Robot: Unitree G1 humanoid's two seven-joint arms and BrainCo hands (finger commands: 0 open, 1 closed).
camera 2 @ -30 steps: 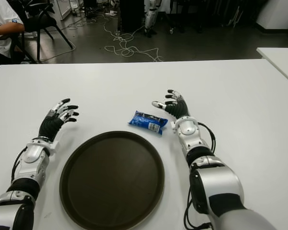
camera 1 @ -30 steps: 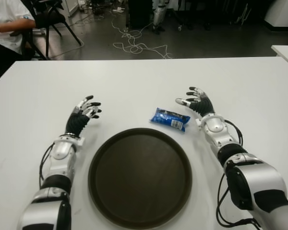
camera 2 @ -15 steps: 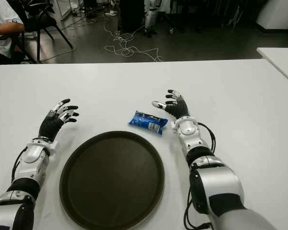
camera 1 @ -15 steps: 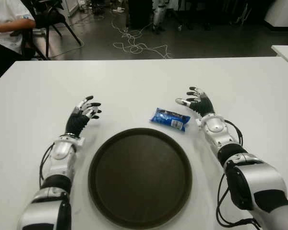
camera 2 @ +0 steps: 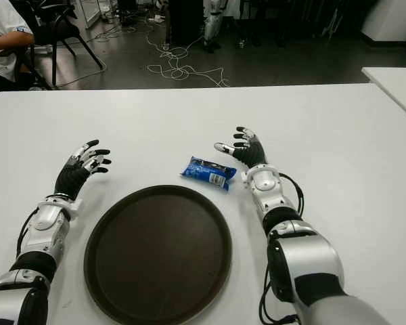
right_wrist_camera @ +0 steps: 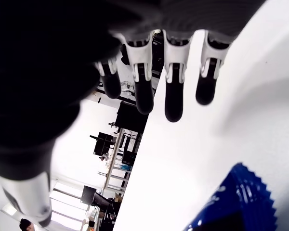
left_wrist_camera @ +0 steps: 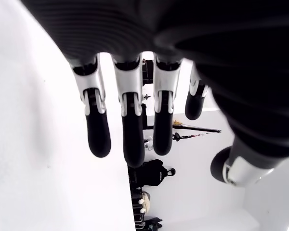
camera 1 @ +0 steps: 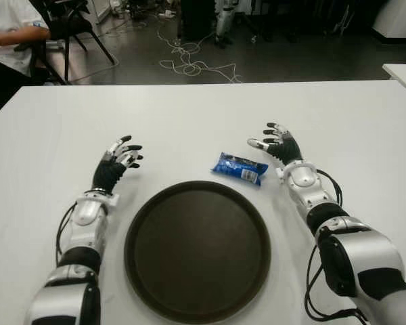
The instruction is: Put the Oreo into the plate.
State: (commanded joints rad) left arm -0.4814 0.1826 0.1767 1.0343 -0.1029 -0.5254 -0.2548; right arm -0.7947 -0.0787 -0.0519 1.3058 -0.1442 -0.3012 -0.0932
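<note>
The blue Oreo packet [camera 1: 240, 168] lies flat on the white table [camera 1: 189, 115], just behind the far right edge of the round dark brown plate [camera 1: 197, 250], and it is not touching the plate rim as far as I can see. My right hand [camera 1: 276, 144] shows just to the right of the packet, a little farther from me than it, with a small gap between them. The fingers [right_wrist_camera: 174, 98] of this hand are spread and only a little bent, and they hold nothing; in the right wrist view a corner of the packet with its zigzag sealed edge shows past them, apart from the fingertips. My left hand [camera 1: 119, 158] shows on the left side of the plate, beyond its far left edge and well apart from the packet. Its fingers [left_wrist_camera: 98, 130] are also open and relaxed, with gaps between them, and there is nothing inside the hand. Both of my forearms reach forward along the two sides of the plate. The plate has nothing in it. Behind the table, on the dark floor, white cables [camera 1: 189, 64] lie in loops, and at the far left a person in a white shirt [camera 1: 7, 34] sits near a black chair [camera 1: 71, 24].
</note>
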